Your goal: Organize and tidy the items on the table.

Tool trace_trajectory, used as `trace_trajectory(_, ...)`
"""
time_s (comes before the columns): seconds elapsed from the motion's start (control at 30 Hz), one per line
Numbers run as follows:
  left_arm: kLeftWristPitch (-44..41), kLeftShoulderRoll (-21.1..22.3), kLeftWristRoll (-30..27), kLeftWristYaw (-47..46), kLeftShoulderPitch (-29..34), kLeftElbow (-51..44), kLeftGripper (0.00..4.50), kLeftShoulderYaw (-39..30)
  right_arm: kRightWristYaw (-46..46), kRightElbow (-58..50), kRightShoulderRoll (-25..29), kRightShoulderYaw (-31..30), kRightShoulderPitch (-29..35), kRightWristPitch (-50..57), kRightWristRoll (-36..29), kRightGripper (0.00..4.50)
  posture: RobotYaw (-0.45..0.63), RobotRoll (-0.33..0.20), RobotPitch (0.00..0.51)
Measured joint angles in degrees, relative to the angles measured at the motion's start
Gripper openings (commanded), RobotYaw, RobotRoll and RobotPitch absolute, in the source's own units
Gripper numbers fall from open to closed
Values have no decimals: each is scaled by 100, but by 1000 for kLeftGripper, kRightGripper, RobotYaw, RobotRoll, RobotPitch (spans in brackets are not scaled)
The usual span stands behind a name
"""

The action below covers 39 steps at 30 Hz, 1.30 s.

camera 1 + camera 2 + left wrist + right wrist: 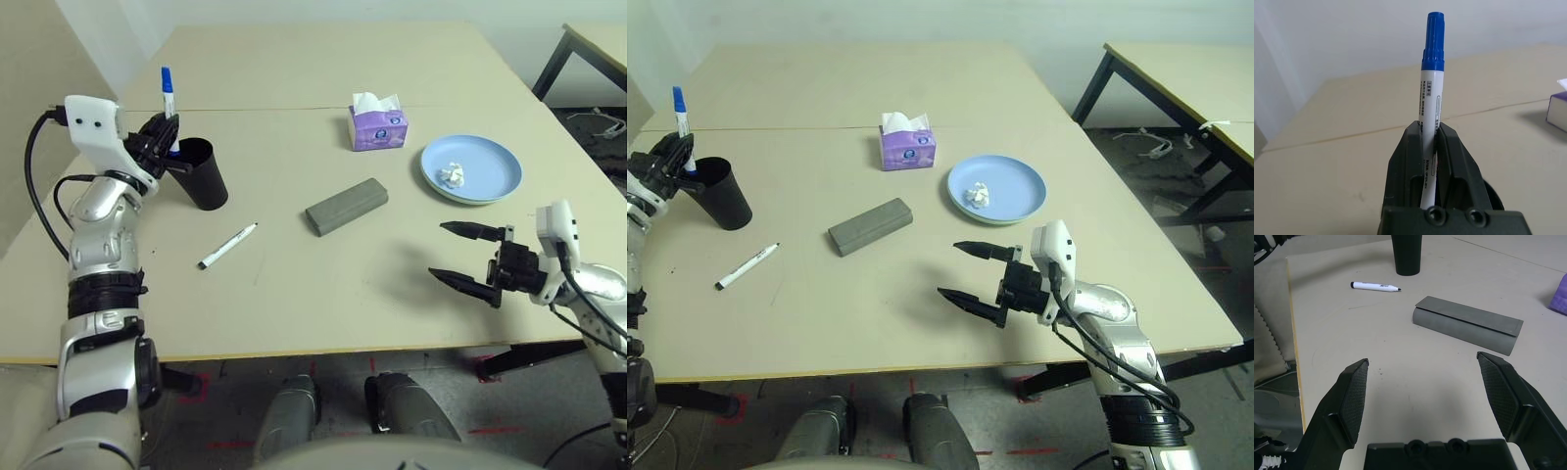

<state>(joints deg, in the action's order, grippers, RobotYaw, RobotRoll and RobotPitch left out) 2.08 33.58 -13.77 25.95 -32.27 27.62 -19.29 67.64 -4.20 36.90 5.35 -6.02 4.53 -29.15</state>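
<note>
My left gripper is shut on a white marker with a blue cap. It holds the marker upright just above the rim of the black cup at the table's left. A second white marker with a black cap lies flat in front of the cup. The grey glasses case lies closed in the middle of the table. At the right, a blue plate holds a white paper wad. My right gripper hovers open in front of the plate, nothing between its fingers.
A purple tissue box stands behind the glasses case near the seam line. A separate table with dark legs stands off to the right. The beige table's front edge runs just under my right gripper.
</note>
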Motion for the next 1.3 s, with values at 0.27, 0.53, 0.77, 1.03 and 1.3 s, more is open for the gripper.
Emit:
trace_trajectory(0.27, -53, -39, -61, -159, 224, -310, 2254, -20, 24, -4, 25, 0, -71, 4, -2, 4500, -94, 0, 104)
trace_trajectory(0.53, -182, -37, -197, -255, 385, -561, 4489, -126, 42, 5, 26, 0, -166, 5, -1, 4500, -88, 0, 104)
trace_trajectory(0.77, -331, -28, -790, 391, 669, -1401, 4489, -159, 58, 17, 25, -1, -214, 5, -1, 4500, -92, 0, 105)
trace_trajectory(1.03, -2461, 1268, -1869, 1740, 862, -3238, 4489, 248, 256, 12, 38, 1, -214, -110, -11, 4500, -90, 0, 104)
trace_trajectory(1.3, -4549, 2793, -1907, 2278, 935, -3431, 4489, 727, 965, 28, 22, -130, -200, -757, -10, 4500, -82, 0, 106)
